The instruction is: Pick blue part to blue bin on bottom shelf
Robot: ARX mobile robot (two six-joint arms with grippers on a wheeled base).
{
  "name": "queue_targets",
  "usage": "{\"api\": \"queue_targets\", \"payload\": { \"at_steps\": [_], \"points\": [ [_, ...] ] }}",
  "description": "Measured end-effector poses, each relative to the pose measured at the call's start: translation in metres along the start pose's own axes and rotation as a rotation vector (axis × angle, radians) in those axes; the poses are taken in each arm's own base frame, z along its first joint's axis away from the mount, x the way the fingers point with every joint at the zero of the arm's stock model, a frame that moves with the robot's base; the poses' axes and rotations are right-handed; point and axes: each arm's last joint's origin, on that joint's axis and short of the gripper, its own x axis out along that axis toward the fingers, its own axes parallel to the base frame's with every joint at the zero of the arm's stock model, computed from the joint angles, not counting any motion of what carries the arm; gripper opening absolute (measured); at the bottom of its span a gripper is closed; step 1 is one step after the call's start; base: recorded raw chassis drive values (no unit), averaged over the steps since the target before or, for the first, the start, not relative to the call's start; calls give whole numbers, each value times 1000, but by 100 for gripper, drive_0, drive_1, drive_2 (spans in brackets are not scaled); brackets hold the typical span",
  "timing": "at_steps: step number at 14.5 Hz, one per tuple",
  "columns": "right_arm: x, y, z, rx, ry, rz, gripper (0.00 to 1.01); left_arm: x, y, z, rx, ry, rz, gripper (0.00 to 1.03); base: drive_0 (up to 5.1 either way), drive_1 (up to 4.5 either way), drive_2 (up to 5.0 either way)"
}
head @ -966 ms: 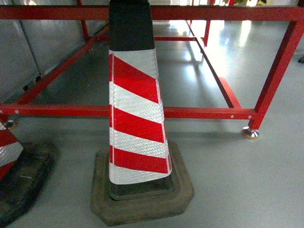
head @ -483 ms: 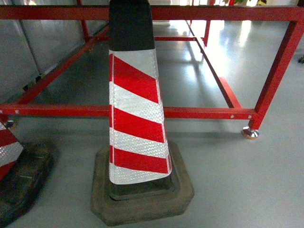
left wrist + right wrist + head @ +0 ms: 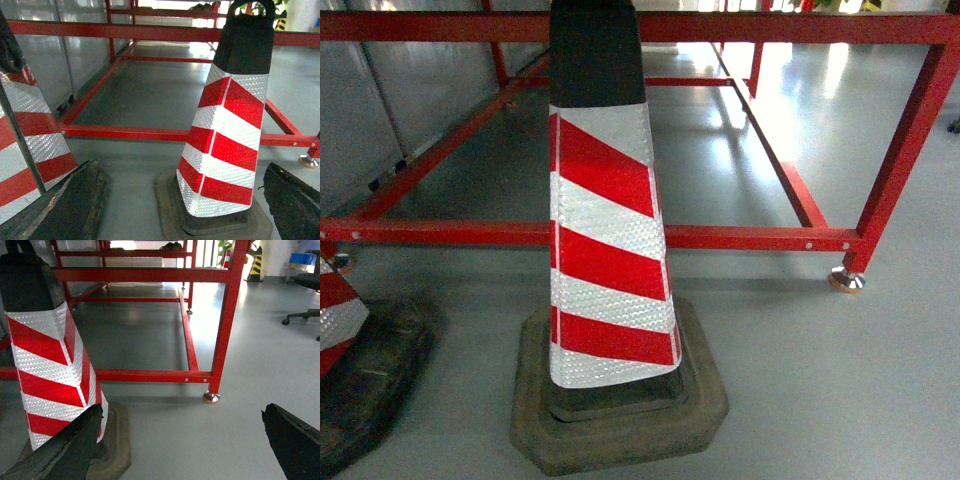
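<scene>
You cannot see the bottom shelf in any of the three views, so its place and the direction of its long axis cannot be told. Compared with one second ago, the head view is the same. The striped cone (image 3: pixel 605 250) stands in the centre on the grey floor (image 3: pixel 820 380), with the red frame (image 3: pixel 750 238) behind it at 12 o'clock and a second cone (image 3: pixel 335 310) at 8 o'clock. The left gripper (image 3: pixel 181 169) has its fingers (image 3: pixel 75 210) spread wide and holds nothing. The right gripper (image 3: pixel 182 411) is the same.
</scene>
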Motion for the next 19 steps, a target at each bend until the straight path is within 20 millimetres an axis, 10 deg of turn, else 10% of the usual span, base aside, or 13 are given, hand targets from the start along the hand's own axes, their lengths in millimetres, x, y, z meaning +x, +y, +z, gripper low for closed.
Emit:
{"api": "queue_targets", "payload": {
  "at_steps": [19],
  "points": [
    [0,0,0,0,1,-2,98,0,0,0,0,2,0,98,0,0,0]
  ]
}}
